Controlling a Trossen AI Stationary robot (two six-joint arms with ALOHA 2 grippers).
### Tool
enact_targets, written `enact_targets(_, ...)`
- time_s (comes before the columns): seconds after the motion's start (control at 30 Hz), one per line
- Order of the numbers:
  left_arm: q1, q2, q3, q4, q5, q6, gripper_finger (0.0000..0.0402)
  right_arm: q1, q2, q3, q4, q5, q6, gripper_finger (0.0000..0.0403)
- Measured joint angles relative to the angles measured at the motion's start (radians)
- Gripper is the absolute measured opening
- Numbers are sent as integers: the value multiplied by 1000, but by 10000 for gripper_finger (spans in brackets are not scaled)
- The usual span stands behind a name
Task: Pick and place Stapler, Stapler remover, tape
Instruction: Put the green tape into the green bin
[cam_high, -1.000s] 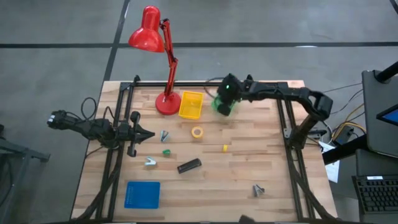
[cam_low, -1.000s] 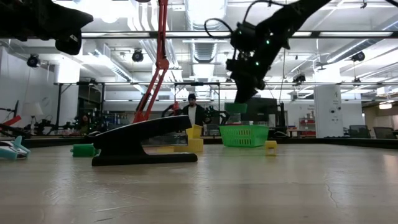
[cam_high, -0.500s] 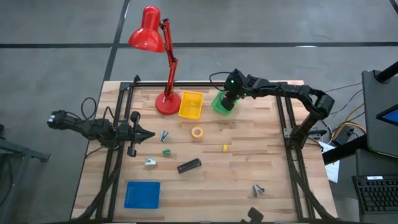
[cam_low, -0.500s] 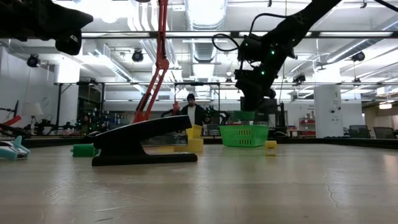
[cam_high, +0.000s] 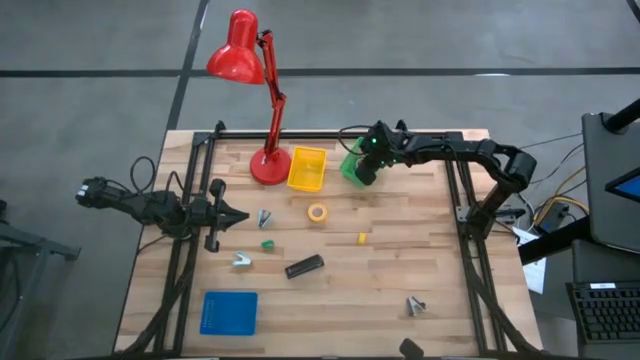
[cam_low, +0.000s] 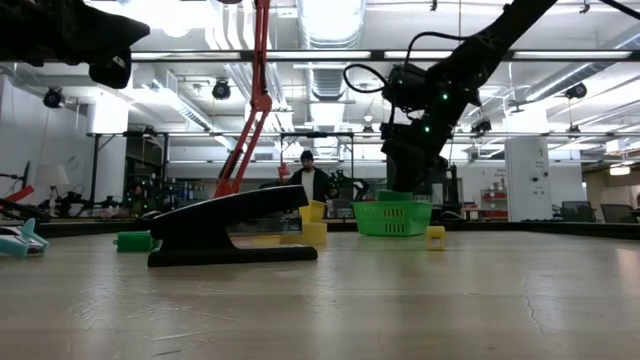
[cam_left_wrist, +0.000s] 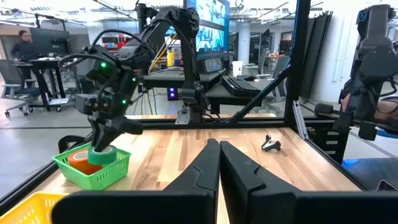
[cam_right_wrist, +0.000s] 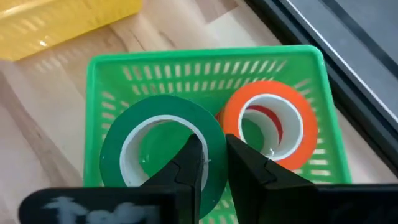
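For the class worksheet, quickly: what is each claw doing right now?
Left claw: closed, empty, waiting at the table's left side.
Right claw: closed on the green tape roll, over the green basket.

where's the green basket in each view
High view: green basket at the table's far edge, right of the yellow tray, partly under the right gripper.
Low view: basket far back, centre-right, below the right arm.
Left wrist view: basket lower left, green tape and orange tape showing.
Right wrist view: basket fills the frame.
Shared landmark: the yellow tray beside it.
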Motion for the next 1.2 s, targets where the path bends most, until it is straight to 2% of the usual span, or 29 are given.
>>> enact_targets(0.83, 0, 0, 0, 0, 0, 0, 14, 18, 0, -45, 48, -2, 18, 55)
enact_targets(1.2, 0, 0, 0, 0, 0, 0, 14, 28, 0, -45, 59, -6, 16, 85)
